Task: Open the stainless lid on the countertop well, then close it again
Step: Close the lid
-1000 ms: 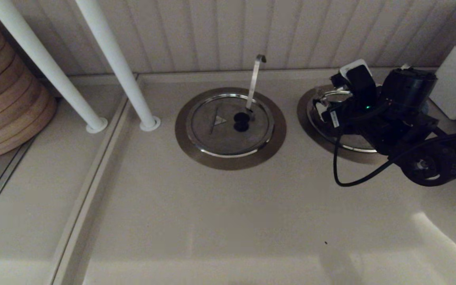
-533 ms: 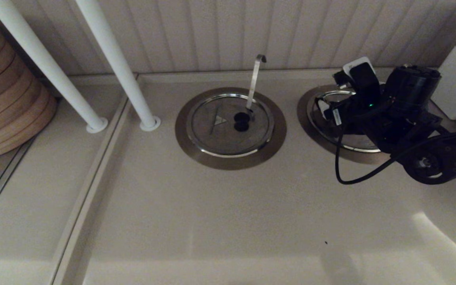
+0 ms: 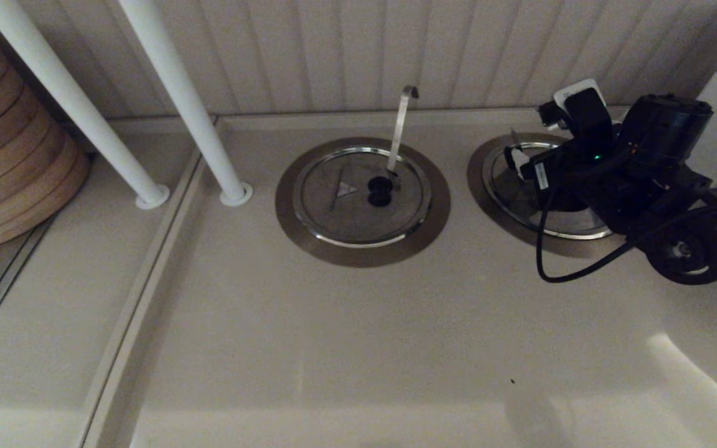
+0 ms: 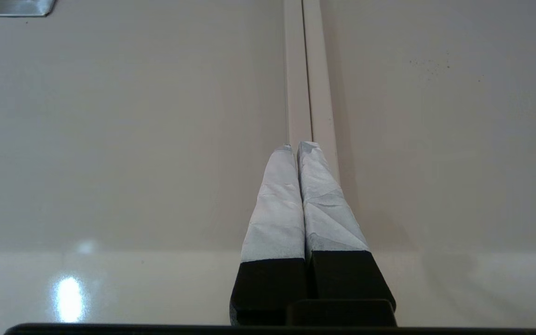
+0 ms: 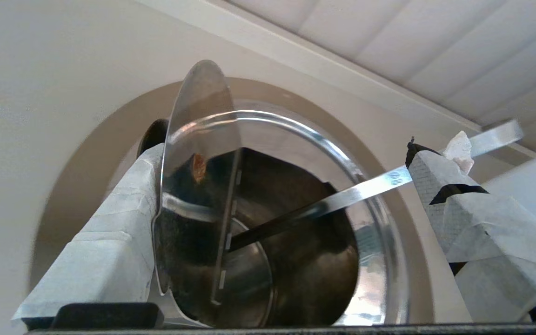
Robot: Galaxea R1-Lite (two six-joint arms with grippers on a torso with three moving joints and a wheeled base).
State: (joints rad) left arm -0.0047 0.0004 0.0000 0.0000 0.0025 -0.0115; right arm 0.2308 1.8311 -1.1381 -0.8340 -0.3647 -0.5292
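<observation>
The countertop well is at the right, its brushed ring partly under my right arm. In the right wrist view the stainless lid has its right half folded up on edge, showing the dark well. The slanted ladle handle crosses the opening. My right gripper is open and wide. One finger rests against the raised lid's outer face beside the black knob. The other finger is by the handle. My left gripper is shut and empty over bare counter.
A twin well with a closed lid and an upright hook-tipped handle is at the centre. Two white poles and stacked bamboo steamers stand at the left. A white container is at the far right, and the panelled wall runs close behind.
My right arm has moved right and slightly toward the wall, uncovering more of the well's left rim. The left arm and the twin well are unchanged.
</observation>
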